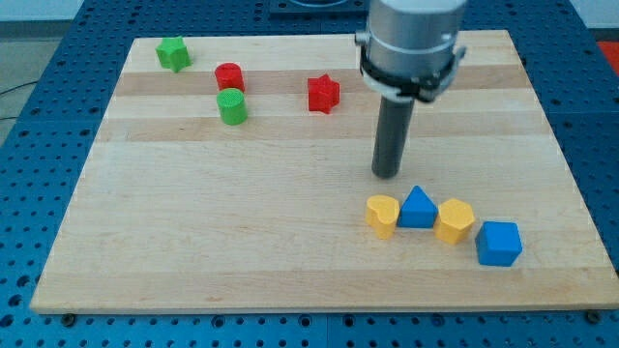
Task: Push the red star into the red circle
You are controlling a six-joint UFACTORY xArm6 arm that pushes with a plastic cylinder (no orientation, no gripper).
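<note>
Now, at this moment:

Counter (193, 242): pale wooden board with lengthwise grain and a darker plank band near the view's top; lying flat on a blue surface.

Blue surface (39, 116): perforated with rows of small holes, showing on all sides of the board; bolt heads visible along the board's bottom edge.

Room: greyish patch at the view's upper left edge and a bit of red at the upper right, too little in frame to tell more.

Rod: dark, straight, upright, hanging from a grey cylindrical arm end ringed by a black collar at the view's top.

My tip (388, 175): on the board right of centre, just above the yellow and blue row; well apart from the red star, which sits up and to the view's left of it.

Fingers: none on this arm, only the rod; nothing grasped.

Red star (323, 94): in the upper middle of the board, alone, to the view's right of the red circle and clearly apart from it.

Red circle (228, 76): upper left area, touching or just beside the green circle below it.

Green circle (232, 106): directly under the red circle.

Green star (173, 53): near the top left corner.

Lower right row, left to right: yellow heart-like block (383, 215), blue triangle (418, 208), yellow hexagon-like block (455, 220), blue cube (499, 243); first three close together, whether touching not clear; cube slightly lower, just beside the hexagon.
</note>
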